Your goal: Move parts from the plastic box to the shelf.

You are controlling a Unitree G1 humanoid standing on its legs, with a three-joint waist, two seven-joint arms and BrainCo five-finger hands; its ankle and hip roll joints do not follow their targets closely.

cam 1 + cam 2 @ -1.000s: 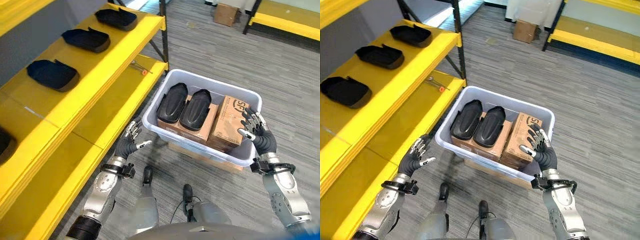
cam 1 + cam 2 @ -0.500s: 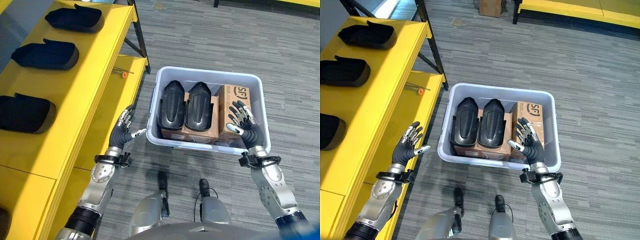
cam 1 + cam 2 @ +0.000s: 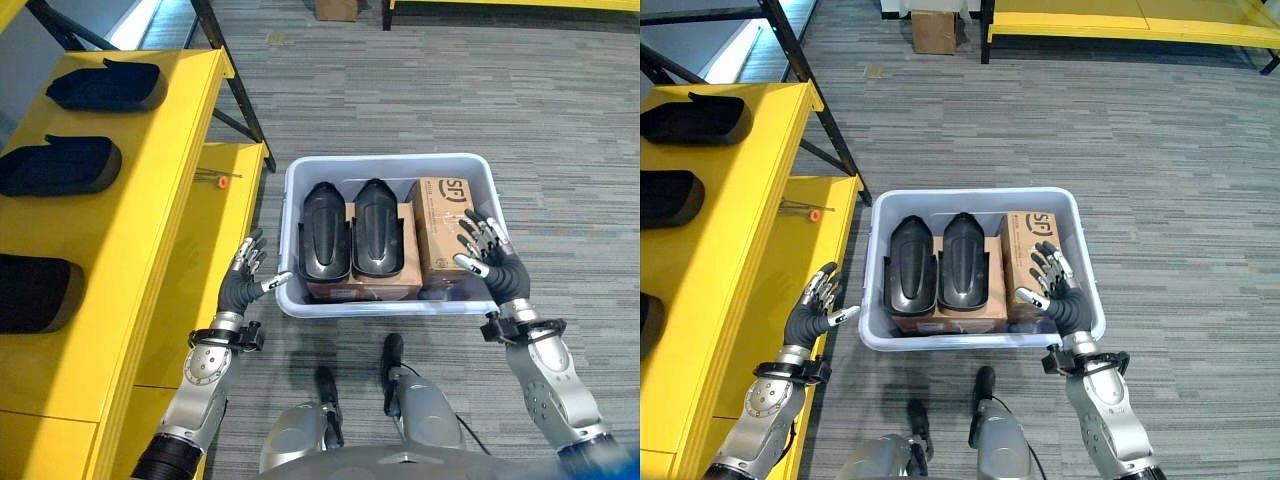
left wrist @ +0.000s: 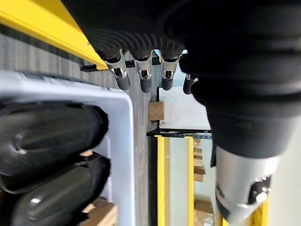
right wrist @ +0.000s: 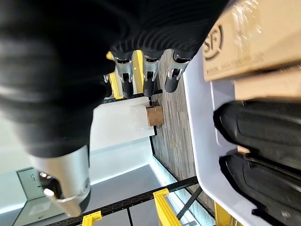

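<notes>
Your plastic box (image 3: 390, 305) sits on a cardboard box directly ahead, its left wall close beside the lower yellow shelf (image 3: 215, 230). Inside it, two black parts (image 3: 352, 228) lie side by side on a flat cardboard box (image 3: 375, 288), with a second cardboard box (image 3: 438, 215) filling the right end. Your left hand (image 3: 243, 283) hovers between shelf edge and box wall, fingers straight and spread, holding nothing. Your right hand (image 3: 488, 262) hangs over the box's right near corner, fingers likewise open and empty. Three black parts (image 3: 60, 165) already rest on the upper shelf level (image 3: 140, 190), and a small orange-tipped tool (image 3: 218, 180) lies on the lower one.
</notes>
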